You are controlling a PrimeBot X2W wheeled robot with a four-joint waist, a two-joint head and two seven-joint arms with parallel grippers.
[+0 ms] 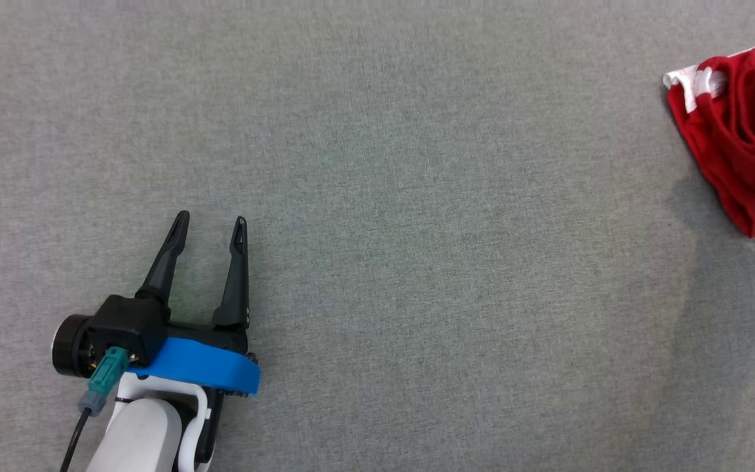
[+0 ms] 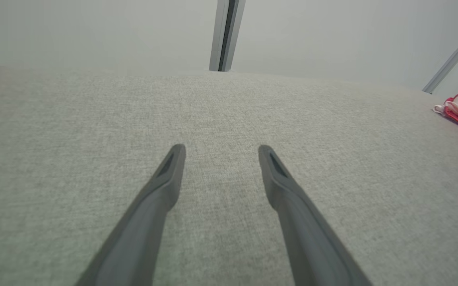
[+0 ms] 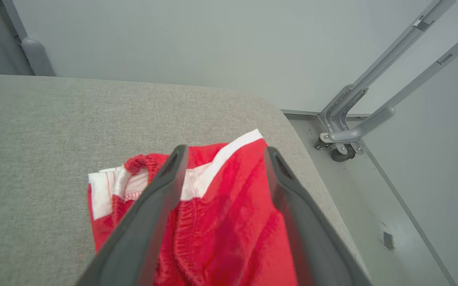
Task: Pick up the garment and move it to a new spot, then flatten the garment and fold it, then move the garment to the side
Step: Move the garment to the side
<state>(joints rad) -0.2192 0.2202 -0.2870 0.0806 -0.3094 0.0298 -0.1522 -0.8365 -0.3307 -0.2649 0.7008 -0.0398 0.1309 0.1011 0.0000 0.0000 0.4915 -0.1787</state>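
Garment (image 3: 229, 222) — red, white-trimmed — lies, seemingly loose, under right gripper (image 3: 225, 150), jaws spread; left gripper (image 1: 212, 218) wide, empty.

A grey fabric-covered surface (image 1: 377, 131) bears a crumpled red-and-white garment (image 1: 738, 144) near its right edge.

Left arm: a pale forearm (image 1: 138, 436) comes up from the lower left. The wrist is wrapped in a blue band (image 1: 200, 367), with a black housing (image 1: 125, 328) seated on it. A teal plug (image 1: 107, 370) and a dark cable (image 1: 73, 446) hang off the outer side.

Left gripper (image 1: 212, 223): points forward. Its two long dark fingers (image 1: 166, 259) are spread in a wide V, tips well apart.

Right gripper (image 3: 226, 151): seen along its own wrist, it is pitched downward. Both fingers (image 3: 149, 214) are likewise splayed, jaws parted wide.
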